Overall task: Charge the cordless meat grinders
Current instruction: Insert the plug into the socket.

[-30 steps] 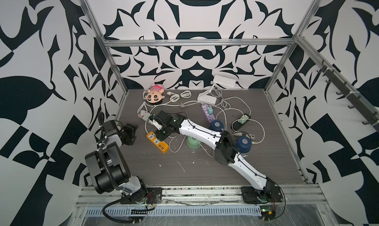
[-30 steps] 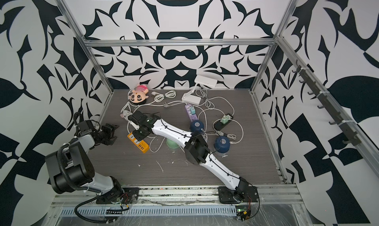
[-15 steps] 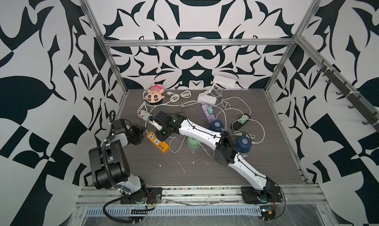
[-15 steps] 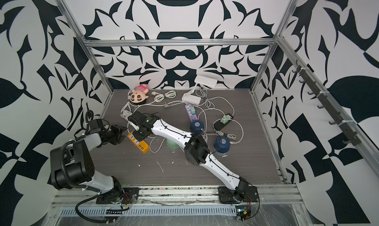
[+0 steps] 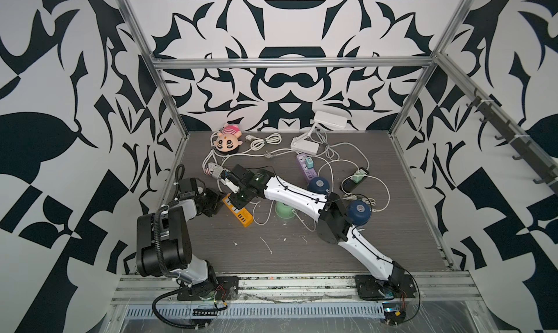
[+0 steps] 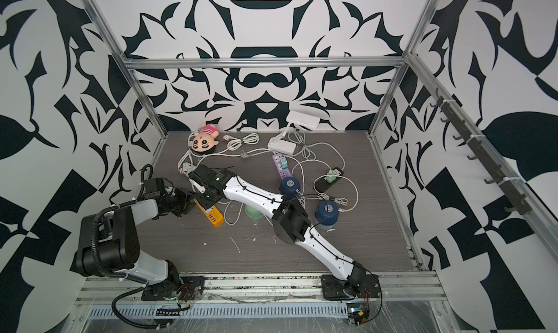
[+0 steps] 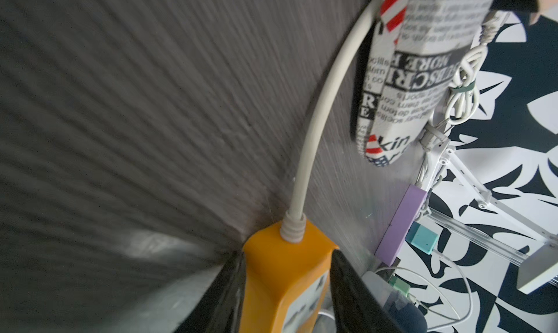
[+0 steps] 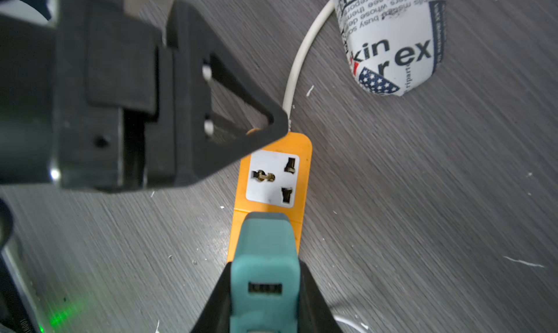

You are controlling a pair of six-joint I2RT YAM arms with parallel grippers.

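Note:
Two navy cordless meat grinders (image 5: 319, 184) (image 5: 359, 210) stand right of centre in both top views. A mint one (image 5: 283, 210) is partly under my right arm. My right gripper (image 8: 265, 286) is shut on a teal plug adapter (image 8: 265, 256), held over the orange power strip (image 8: 273, 177) just short of its white socket. My left gripper (image 7: 288, 256) is closing on the strip's (image 7: 287, 256) cord end, one finger on each side. In a top view both grippers meet at that strip (image 5: 241, 215), the left gripper (image 5: 219, 203) on its left and the right gripper (image 5: 234, 195) above it.
A newspaper-print pouch (image 5: 211, 169) lies just beyond the strip's cord end. A purple power strip (image 5: 305, 167), a black strip with a green adapter (image 5: 359, 175), a white folding lamp (image 5: 305, 145) and a doll head (image 5: 226, 141) sit further back among tangled white cables.
My left arm has swung from beside the left wall over to the orange power strip, and its jaws have narrowed onto the strip's end. The right arm has stayed put.

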